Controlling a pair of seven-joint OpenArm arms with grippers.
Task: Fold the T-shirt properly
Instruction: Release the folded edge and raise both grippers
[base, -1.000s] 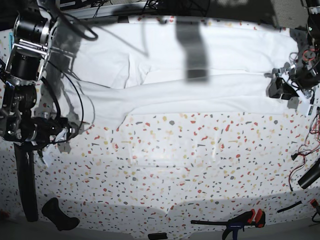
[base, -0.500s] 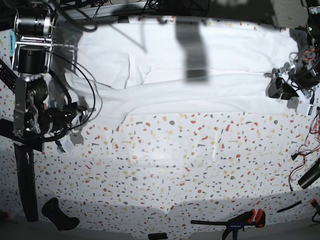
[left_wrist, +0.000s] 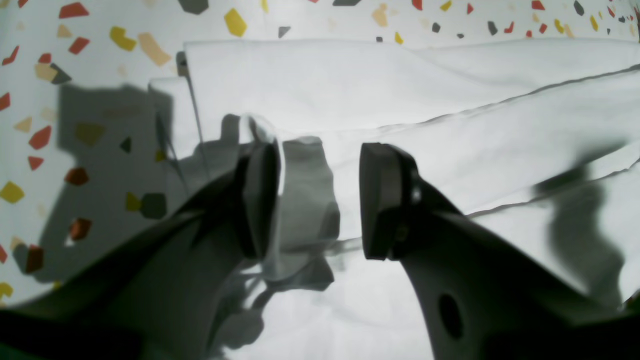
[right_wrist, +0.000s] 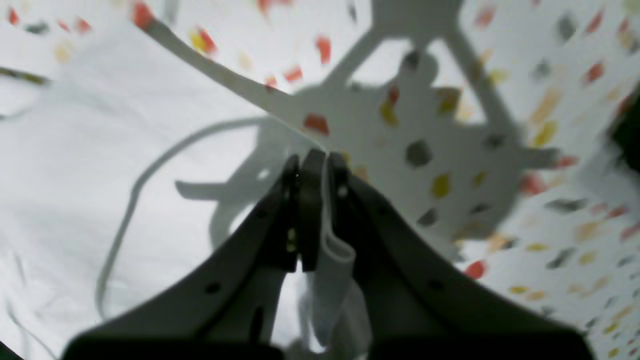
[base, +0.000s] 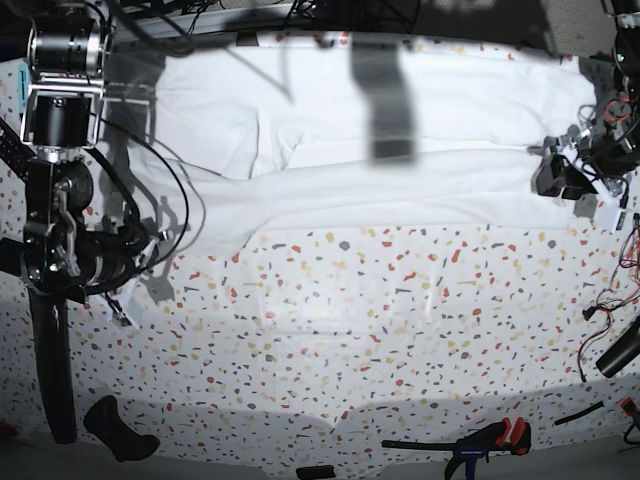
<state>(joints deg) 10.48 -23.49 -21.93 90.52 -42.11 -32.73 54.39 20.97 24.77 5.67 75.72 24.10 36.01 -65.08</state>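
While the T-shirt lies spread across the far speckled surface, its edge is pinched in the closed right claw; left claw gapes over the hem. Both corners should be gripped before lifting.

hidden: T-shirt far edge under dark shadow | cut off: clamp bottom edge

The left gripper hangs over the white T-shirt, its two dark fingers standing well apart with cloth lying in the gap. Creased folds run across the garment, whose edge lies on the speckled surface.
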